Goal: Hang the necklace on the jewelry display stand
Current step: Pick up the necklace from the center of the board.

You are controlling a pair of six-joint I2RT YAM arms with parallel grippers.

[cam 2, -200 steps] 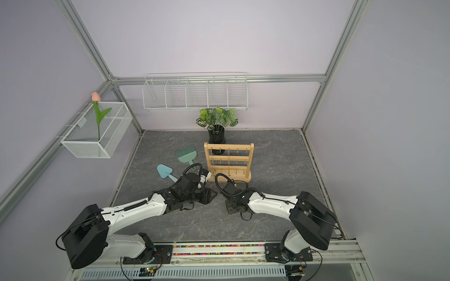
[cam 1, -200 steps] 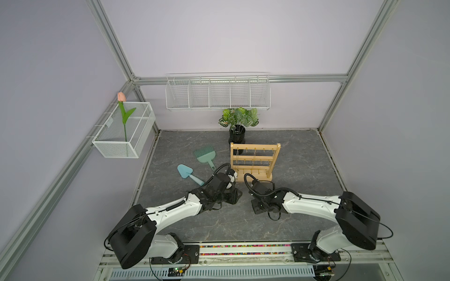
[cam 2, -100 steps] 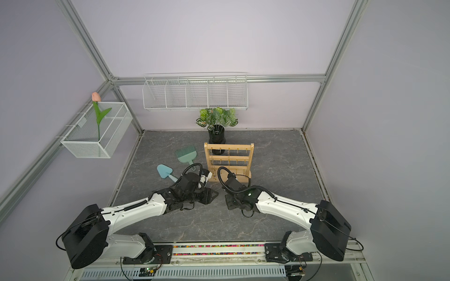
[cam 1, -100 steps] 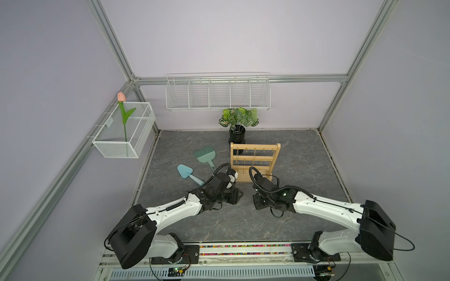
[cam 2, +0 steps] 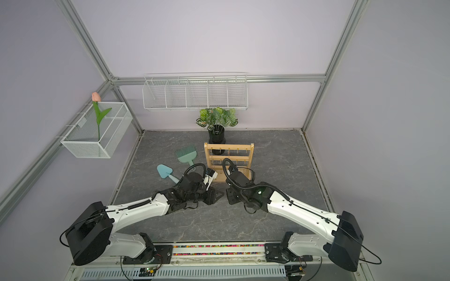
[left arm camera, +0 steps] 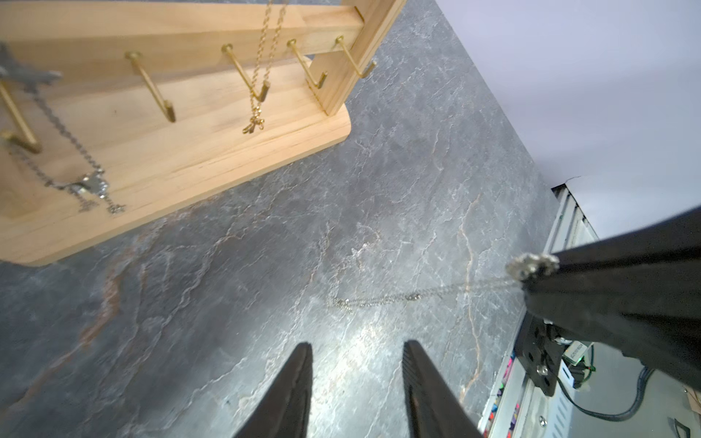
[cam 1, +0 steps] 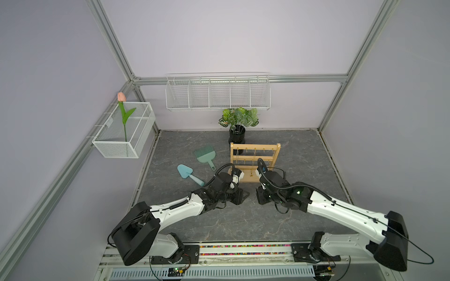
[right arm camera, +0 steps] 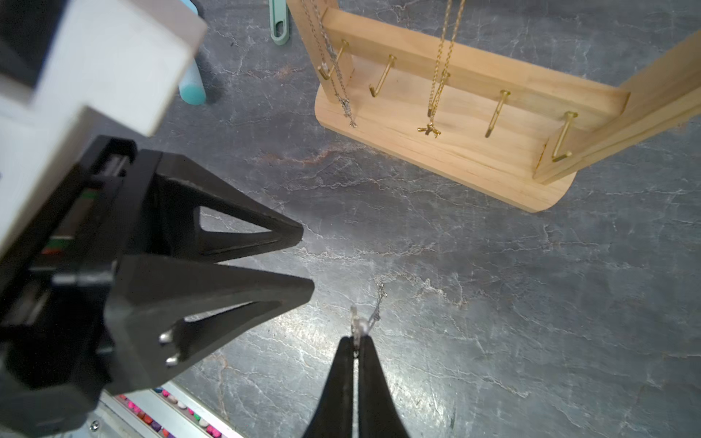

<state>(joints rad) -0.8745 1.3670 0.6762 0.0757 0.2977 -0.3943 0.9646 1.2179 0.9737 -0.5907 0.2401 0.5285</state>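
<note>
I am holding the necklace, a thin silver chain with a small sparkling pendant, clamped at the very tips of my right gripper. Its loose end is trailing away from the tips over the grey counter; I cannot tell whether it is touching. The jewelry display stand is standing upright on its flat oblong base just ahead of that gripper. It is light wood, with gold hooks lining its crossbars. A gold chain and a silver chain are hanging from it.
</note>
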